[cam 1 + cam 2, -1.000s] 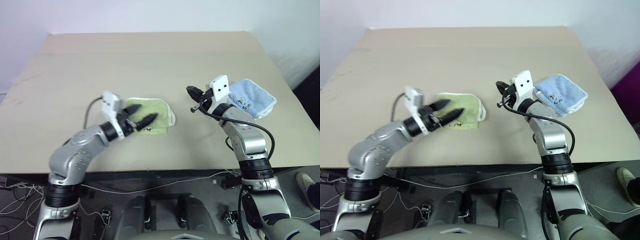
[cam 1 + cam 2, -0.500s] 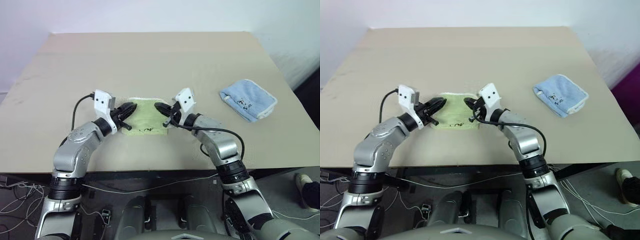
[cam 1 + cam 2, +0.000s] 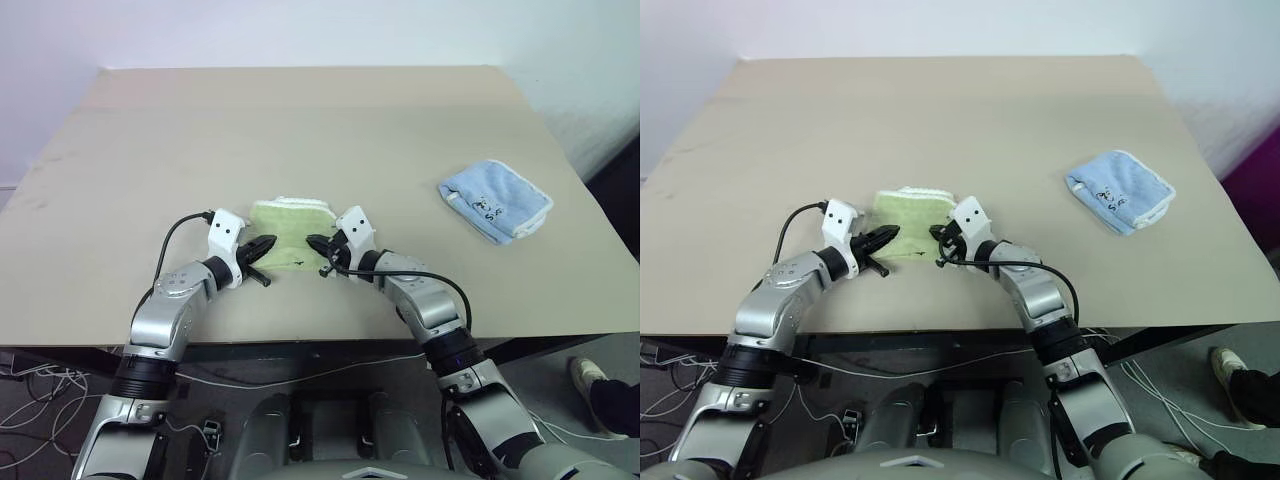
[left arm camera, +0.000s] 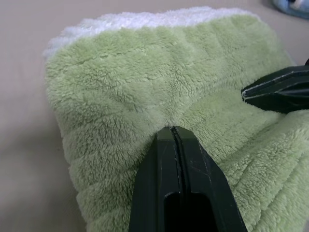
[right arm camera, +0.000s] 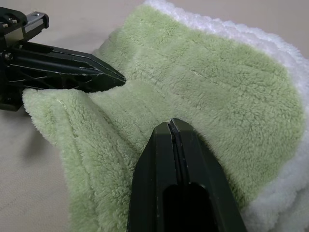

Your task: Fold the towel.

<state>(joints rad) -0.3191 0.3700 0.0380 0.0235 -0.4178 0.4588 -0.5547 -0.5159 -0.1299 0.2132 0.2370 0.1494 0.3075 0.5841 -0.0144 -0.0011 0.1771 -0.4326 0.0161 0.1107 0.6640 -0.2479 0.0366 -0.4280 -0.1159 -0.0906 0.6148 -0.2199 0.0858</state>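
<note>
Both arms have come down and moved in toward each other since a second ago, and now they sit low over the table (image 3: pixel 120 140) near its front edge. Back then the right arm was up by the blue cloth (image 3: pixel 495 205) near the right edge, and the left claw was wide open over the green towel.

Now the left gripper (image 3: pixel 268 246) is squeezed tight shut, with its tips pushed into the near left side of the towel (image 3: pixel 292 232). The right gripper (image 3: pixel 314 244) is shut tight too, and its tips press into the near right side. In the wrist views each pair of black fingers (image 4: pixel 175 145) is closed together with fluffy green cloth bunched up around the tips. I think at most the left one has pinched a bit of towel, but the fluff hides the very tips, so I cannot be sure.

The towel lies as a small thick green bundle with a white edge at the back, near the middle of the front edge. It looks folded over already. The blue cloth lies well apart and is not touched.

I think the robot now is just pressing on the near part of the towel, not lifting it for one more fold.
</note>
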